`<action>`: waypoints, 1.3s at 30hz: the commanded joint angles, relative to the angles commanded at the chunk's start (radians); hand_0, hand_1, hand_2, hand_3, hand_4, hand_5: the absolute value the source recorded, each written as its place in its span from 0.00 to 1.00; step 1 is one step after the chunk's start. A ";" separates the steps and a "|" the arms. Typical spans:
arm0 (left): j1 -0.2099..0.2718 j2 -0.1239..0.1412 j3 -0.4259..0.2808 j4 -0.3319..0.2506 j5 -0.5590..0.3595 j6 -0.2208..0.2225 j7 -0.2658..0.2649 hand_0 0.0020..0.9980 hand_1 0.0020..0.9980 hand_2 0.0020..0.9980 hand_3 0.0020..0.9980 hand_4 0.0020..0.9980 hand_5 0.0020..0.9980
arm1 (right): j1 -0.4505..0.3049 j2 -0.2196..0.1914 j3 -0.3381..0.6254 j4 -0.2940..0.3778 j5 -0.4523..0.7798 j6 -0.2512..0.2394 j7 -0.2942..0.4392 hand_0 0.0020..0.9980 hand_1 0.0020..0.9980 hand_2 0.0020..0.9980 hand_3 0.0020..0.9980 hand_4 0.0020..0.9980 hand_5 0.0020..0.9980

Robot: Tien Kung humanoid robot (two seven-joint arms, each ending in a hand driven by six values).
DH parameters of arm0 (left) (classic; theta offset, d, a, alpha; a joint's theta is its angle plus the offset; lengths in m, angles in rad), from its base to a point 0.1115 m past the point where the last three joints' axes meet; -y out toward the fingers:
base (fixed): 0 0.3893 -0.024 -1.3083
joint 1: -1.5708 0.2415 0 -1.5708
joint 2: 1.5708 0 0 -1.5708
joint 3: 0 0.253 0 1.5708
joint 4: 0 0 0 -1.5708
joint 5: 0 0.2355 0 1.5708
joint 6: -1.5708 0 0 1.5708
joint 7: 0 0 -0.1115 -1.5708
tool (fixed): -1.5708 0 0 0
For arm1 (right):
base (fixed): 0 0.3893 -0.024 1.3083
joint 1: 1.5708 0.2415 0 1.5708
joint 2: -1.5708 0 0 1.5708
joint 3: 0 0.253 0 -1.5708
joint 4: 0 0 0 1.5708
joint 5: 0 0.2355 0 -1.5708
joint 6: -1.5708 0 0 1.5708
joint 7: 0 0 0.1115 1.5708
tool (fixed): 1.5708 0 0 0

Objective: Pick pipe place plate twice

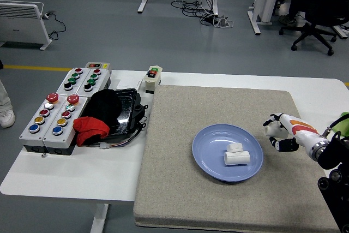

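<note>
A blue plate [206, 147] lies on the grey mat [218, 200], right of centre. A white T-shaped pipe fitting [236, 156] rests inside the plate. My right hand [280, 135] comes in from the right edge, just right of the plate's rim and raised a little off the mat. Its fingers are curled around a second small white pipe piece [271, 127], which is partly hidden by them. The left arm is out of the picture.
Left of the mat stand two grey button boxes [52, 117] [87, 78], a black tray with black and red cloth [106, 114], and a small switch box [153, 78]. A green object [343, 119] sits at the table's right edge.
</note>
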 joint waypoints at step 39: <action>0.008 -0.004 -0.014 -0.001 0.019 0.002 0.010 0.62 0.59 0.52 0.59 0.27 1.00 | 0.130 0.104 -0.339 -0.010 0.013 0.151 -0.039 0.91 0.84 0.94 0.90 0.71 0.27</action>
